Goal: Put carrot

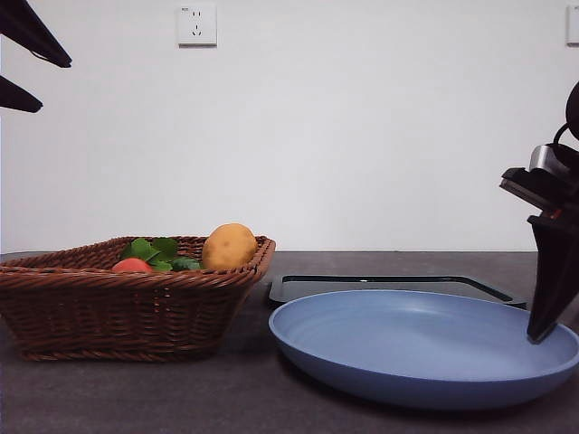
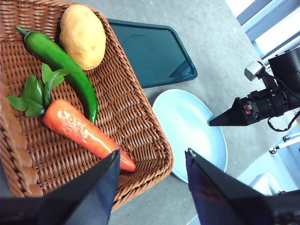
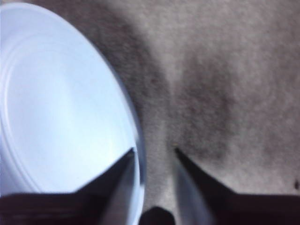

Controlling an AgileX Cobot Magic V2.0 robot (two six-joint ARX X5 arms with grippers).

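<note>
The carrot (image 2: pixel 83 132), orange-red with green leaves, lies in the wicker basket (image 2: pixel 136 117) beside a green pepper (image 2: pixel 65 65) and a potato (image 2: pixel 83 35). In the front view only the carrot's top (image 1: pixel 132 265) shows over the basket's rim (image 1: pixel 136 280). My left gripper (image 2: pixel 152 152) is open and empty, high above the basket's near corner; it shows at the top left of the front view (image 1: pixel 54 86). My right gripper (image 3: pixel 154 151) is open and empty, low at the edge of the blue plate (image 3: pixel 61 108), which also shows in the front view (image 1: pixel 425 348).
A dark green tray (image 1: pixel 389 287) lies flat behind the plate and beside the basket; it also shows in the left wrist view (image 2: pixel 150 51). The right arm (image 1: pixel 552 244) stands over the plate's right rim. Bare grey table surrounds the plate.
</note>
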